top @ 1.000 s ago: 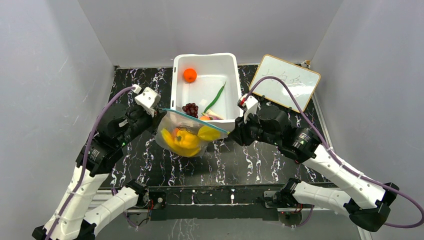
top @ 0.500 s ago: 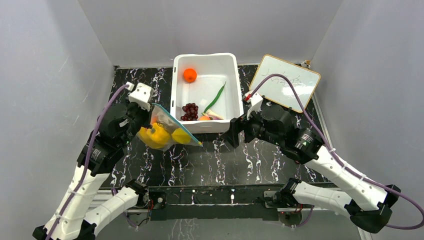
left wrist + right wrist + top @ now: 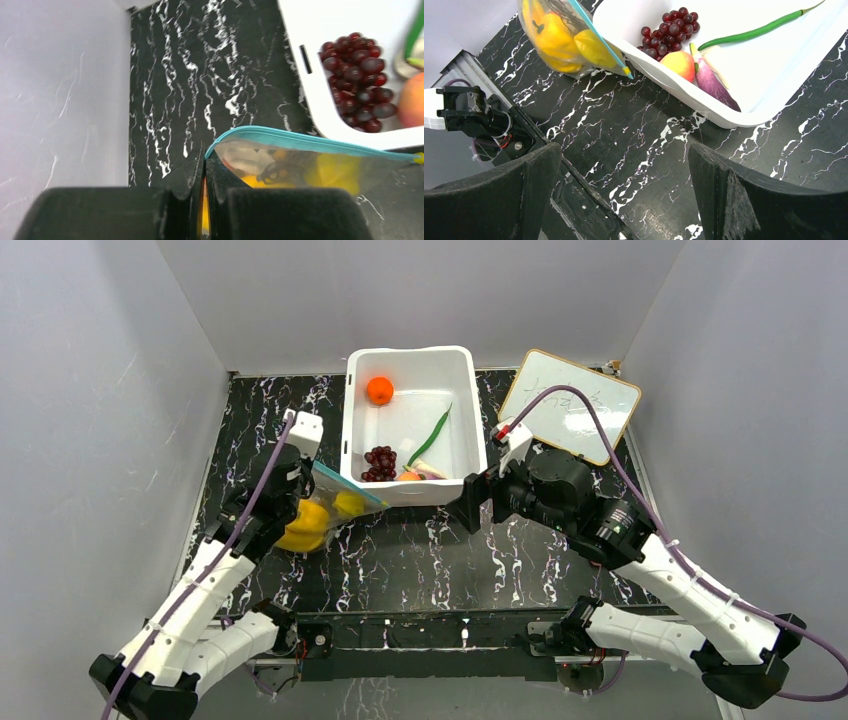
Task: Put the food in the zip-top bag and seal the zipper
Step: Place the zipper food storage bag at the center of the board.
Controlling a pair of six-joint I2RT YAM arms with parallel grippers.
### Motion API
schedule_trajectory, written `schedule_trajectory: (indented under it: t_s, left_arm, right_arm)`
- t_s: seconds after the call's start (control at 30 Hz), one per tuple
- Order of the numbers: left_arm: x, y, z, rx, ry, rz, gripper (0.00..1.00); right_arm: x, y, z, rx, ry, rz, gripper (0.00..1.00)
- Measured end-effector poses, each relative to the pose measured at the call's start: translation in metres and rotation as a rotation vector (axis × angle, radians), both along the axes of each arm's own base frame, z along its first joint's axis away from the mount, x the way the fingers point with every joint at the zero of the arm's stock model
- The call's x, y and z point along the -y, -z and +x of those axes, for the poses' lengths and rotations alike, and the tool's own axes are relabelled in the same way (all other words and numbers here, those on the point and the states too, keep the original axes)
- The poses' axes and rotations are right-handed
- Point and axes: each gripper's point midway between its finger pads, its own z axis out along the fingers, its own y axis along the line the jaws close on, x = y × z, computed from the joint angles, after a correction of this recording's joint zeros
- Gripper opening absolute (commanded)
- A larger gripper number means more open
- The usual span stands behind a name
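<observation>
The clear zip-top bag [image 3: 322, 518] hangs from my left gripper [image 3: 303, 478], which is shut on the left end of the teal zipper [image 3: 310, 142]. Yellow food fills the bag [image 3: 559, 35], with a pale piece near its mouth. It hangs by the front left corner of the white tub [image 3: 352, 420]. Dark red grapes [image 3: 669, 31], a green pod [image 3: 754, 32], a peach-coloured fruit [image 3: 681, 64], a purple-white piece [image 3: 714, 82] and an orange [image 3: 379, 390] lie in the tub. My right gripper [image 3: 624, 195] stands wide open over the black table, holding nothing.
A small whiteboard [image 3: 570, 405] leans at the back right. Grey walls close in both sides and the back. The black marbled table [image 3: 430, 550] runs in front of the tub, with the arms' base rail [image 3: 440, 625] along its near edge.
My right gripper let go of the bag's right end and opened wide. The left arm swung the bag leftward and lower, so it now hangs from the left gripper alone.
</observation>
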Motion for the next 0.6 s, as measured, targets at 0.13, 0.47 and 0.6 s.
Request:
schedule_trajectory:
  t_s: [0.13,0.47,0.6]
  left_arm:
    - [-0.023,0.006,0.009,0.01,-0.1,-0.014,0.0]
    - [-0.097,0.042,0.051,-0.051,-0.358,-0.104,0.0]
    - [-0.107,0.055,0.065,-0.068,-0.387,-0.134,0.0]
  right_arm:
    - [0.004,-0.002,0.001,0.017,0.008,-0.005,0.98]
    - [0.01,-0.006,0.001,0.051,0.017,-0.014,0.98]
    - [0.008,-0.004,0.0,0.048,0.01,-0.011,0.98]
